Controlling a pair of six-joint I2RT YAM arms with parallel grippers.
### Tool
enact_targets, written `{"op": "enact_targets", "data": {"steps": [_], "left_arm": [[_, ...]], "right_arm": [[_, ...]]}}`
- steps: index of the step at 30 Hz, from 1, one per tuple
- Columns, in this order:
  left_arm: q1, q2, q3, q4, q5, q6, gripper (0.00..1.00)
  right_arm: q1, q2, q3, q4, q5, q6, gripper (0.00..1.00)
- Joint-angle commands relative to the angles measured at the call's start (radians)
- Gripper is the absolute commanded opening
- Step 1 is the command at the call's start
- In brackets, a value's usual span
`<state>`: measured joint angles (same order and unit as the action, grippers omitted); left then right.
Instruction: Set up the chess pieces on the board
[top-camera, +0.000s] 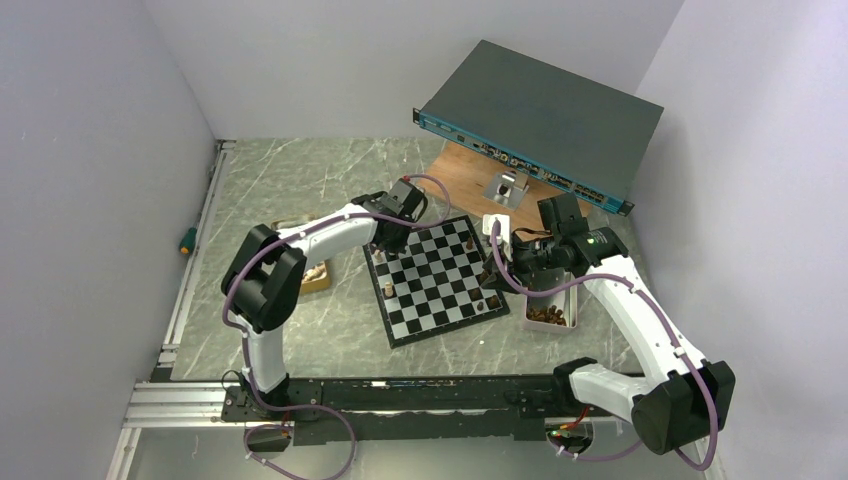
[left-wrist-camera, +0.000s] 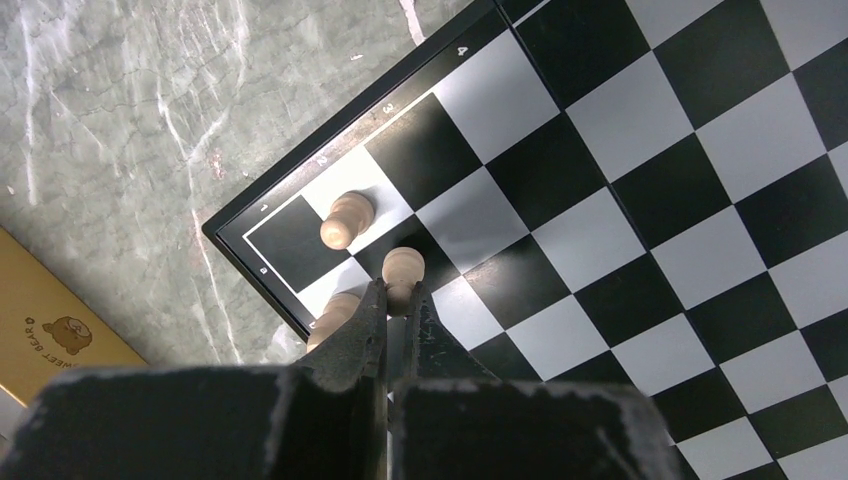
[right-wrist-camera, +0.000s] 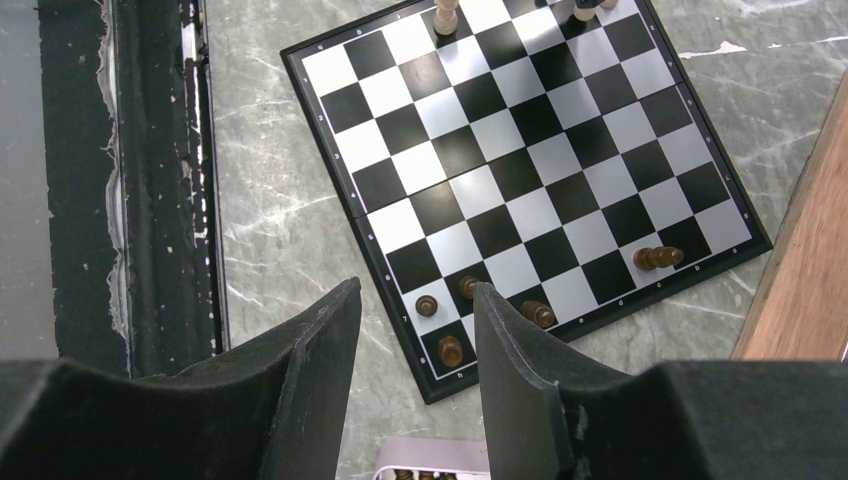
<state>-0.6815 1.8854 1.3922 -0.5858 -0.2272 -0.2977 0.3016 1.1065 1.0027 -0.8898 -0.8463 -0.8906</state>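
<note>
The board (top-camera: 440, 300) lies tilted between the two arms, its black and silvery-white checks also in the left wrist view (left-wrist-camera: 640, 200) and the right wrist view (right-wrist-camera: 520, 170). My left gripper (left-wrist-camera: 398, 292) is shut on a light tan pawn (left-wrist-camera: 403, 268) over the board's corner. A second tan piece (left-wrist-camera: 345, 218) stands close by, and a third (left-wrist-camera: 335, 310) is half hidden behind my finger. My right gripper (right-wrist-camera: 415, 290) hangs open and empty above the opposite corner. There several dark brown pieces (right-wrist-camera: 451, 350) stand.
A pale tray (top-camera: 548, 315) of dark pieces sits right of the board. A yellow wooden box (top-camera: 318, 275) lies at its left. Behind are a brown plank (top-camera: 465, 175) and a dark rack unit (top-camera: 540, 120). A screwdriver (top-camera: 186, 240) rests by the left rail.
</note>
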Motion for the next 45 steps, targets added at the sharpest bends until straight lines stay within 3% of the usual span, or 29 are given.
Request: {"op": "enact_targets", "data": {"steps": [1,27,45], "left_arm": [[-0.004,0.006,0.040,-0.016,-0.020,0.023,0.02],[0.005,0.033,0.051,-0.032,-0.001,0.035,0.08],[0.013,0.039,0.066,-0.052,0.006,0.028,0.26]], "right_arm": [[-0.004,0.000,-0.002,0.011,-0.016,-0.020,0.48],[-0.004,-0.004,-0.001,0.008,-0.017,-0.022,0.48],[-0.004,-0.005,-0.001,0.006,-0.020,-0.024,0.48]]}}
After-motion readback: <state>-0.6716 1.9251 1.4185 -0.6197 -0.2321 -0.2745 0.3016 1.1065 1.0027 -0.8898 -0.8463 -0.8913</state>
